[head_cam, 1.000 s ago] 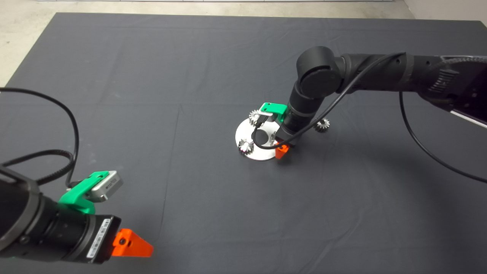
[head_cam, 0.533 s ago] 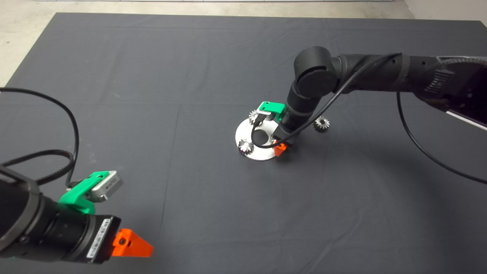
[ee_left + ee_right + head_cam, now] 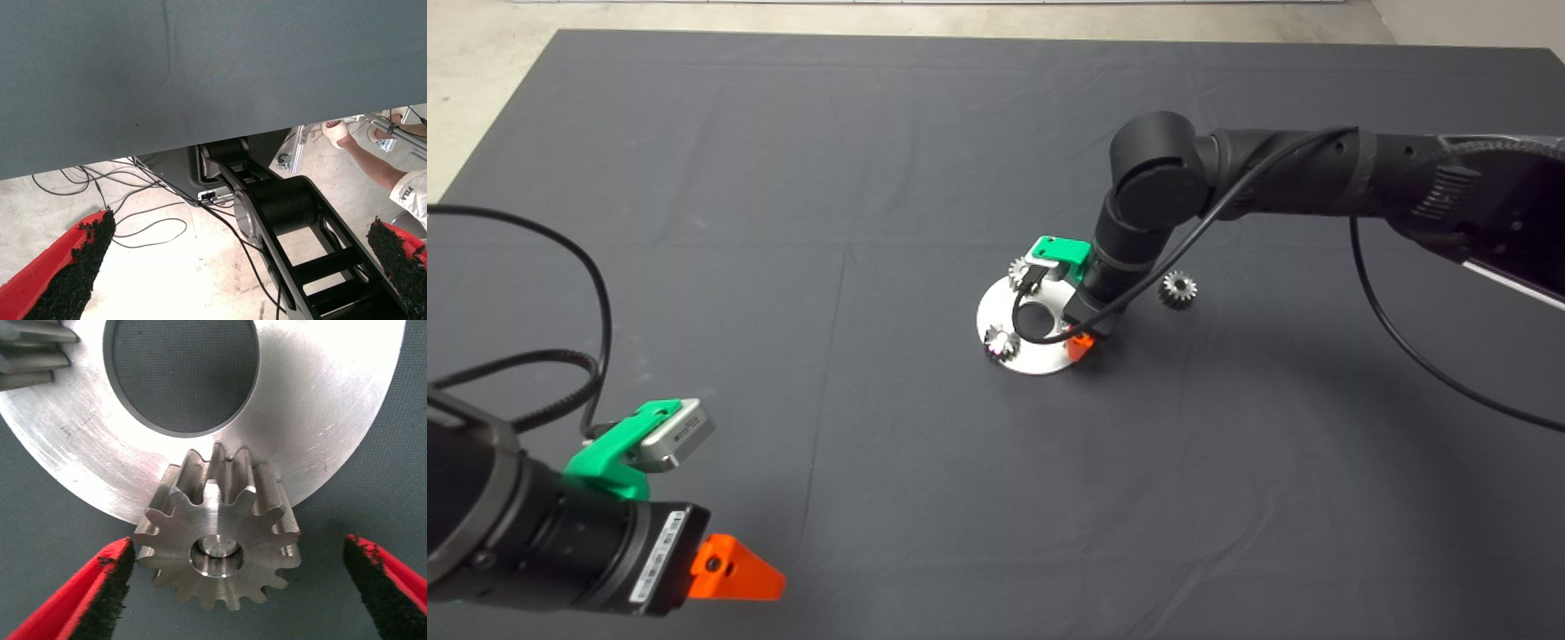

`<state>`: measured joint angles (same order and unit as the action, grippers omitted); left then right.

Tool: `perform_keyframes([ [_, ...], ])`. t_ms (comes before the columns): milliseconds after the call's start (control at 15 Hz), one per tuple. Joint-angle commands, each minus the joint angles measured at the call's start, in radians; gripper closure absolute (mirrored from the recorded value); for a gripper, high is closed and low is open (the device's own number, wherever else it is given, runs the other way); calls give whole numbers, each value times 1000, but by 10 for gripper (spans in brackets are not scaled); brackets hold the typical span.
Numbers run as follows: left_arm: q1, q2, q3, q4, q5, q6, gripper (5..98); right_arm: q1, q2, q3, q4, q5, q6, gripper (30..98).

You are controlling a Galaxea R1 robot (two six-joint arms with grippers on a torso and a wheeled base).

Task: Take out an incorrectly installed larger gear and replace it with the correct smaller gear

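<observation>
I can read no label clearly; the sticker on my left wrist housing is too small, and only the letter fragment on a person's point(image 3: 373, 163) sleeve shows past the desk point(image 3: 694, 133) edge in the left wrist view. My right end effector point(image 3: 233, 587) sits low over the silver ring plate point(image 3: 1040, 360) near the desk's middle, fingers point(image 3: 107, 587) apart, flanking the larger gear point(image 3: 220, 533) seated at the plate's rim without touching it. Two brighter gears point(image 3: 1002, 342) stand on the plate's other side, partly hidden by my arm. The smaller gear point(image 3: 1178, 289) lies on the mat just beside the plate, toward the right edge. Open mat surrounds everything. My left end effector point(image 3: 233, 267) waits at the near left corner, fingers spread wide.
</observation>
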<state>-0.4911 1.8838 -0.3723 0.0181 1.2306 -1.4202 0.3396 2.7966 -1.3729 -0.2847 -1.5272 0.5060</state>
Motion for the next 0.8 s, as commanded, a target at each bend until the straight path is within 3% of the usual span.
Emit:
perform_keyframes([
  [0,-11,-4,17,-21,1,3,59,10,32,-21,-44,-131,-3,474],
  [200,-11,-4,18,-21,1,3,59,9,39,-24,-45,-131,-3,480],
  [333,-12,-3,17,-21,1,3,59,9,42,-24,-45,-131,-3,527],
  [733,-11,-4,17,-21,1,3,59,9,42,-24,-53,-131,-3,580],
])
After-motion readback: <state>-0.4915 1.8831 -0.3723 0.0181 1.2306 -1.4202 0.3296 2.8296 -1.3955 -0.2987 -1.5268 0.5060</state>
